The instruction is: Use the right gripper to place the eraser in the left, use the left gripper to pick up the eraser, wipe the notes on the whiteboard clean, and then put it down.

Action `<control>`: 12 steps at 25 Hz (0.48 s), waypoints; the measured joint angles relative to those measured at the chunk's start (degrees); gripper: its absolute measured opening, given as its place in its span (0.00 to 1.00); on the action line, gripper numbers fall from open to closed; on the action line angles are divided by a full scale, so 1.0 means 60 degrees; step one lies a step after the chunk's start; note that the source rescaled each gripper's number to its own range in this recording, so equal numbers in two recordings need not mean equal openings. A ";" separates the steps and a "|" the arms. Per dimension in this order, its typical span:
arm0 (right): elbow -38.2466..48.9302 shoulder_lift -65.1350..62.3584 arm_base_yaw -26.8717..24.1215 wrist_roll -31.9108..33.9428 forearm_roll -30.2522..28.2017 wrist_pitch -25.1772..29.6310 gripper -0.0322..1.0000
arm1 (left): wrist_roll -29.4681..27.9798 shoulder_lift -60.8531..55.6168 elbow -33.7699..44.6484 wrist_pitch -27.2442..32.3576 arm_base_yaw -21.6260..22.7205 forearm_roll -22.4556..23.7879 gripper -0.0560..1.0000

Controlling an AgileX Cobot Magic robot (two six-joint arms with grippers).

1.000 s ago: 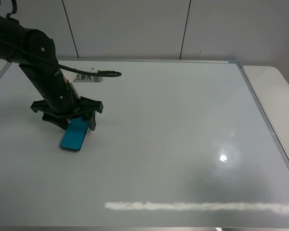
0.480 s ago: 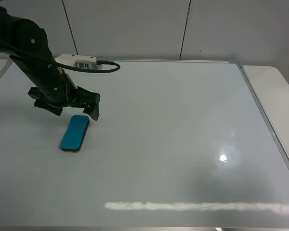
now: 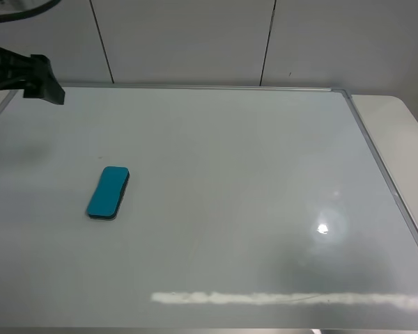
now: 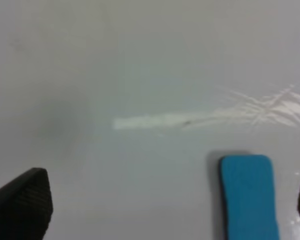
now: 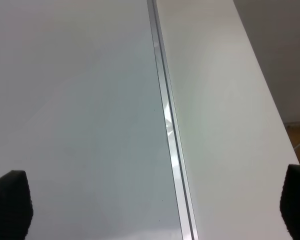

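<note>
I see the eraser (image 3: 109, 193) flat on the whiteboard (image 3: 265, 174); left end effector (image 3: 24, 78), at ten o'clock, spread wide, empty.

Right end effector (image 5: 150, 205) spread wide, empty.

A pale wall (image 3: 188, 42) of flat panels stands behind, split by thin dark seams (image 3: 267, 42). A white table (image 3: 397, 132) with a rounded corner shows at the right — glossy, bare. Ceiling light glares as a bright spot (image 3: 323, 228) and a long streak (image 3: 285, 299) — both reflections.

whiteboard (image 3: 265, 174) carries eraser (image 3: 108, 192).
</note>
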 joint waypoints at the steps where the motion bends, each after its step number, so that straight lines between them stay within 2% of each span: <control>1: 0.0000 0.0000 0.0000 0.0000 0.0000 0.0000 1.00 | 0.0131 -0.0421 0.0225 0.0003 0.0217 0.0000 1.00; 5: 0.0000 0.0000 0.0000 0.0000 0.0000 0.0000 1.00 | 0.0319 -0.2685 0.1095 0.0147 0.0821 -0.0003 1.00; 12: 0.0000 0.0000 0.0000 0.0000 0.0000 0.0000 1.00 | 0.0450 -0.6216 0.1475 0.1174 0.1752 -0.0155 1.00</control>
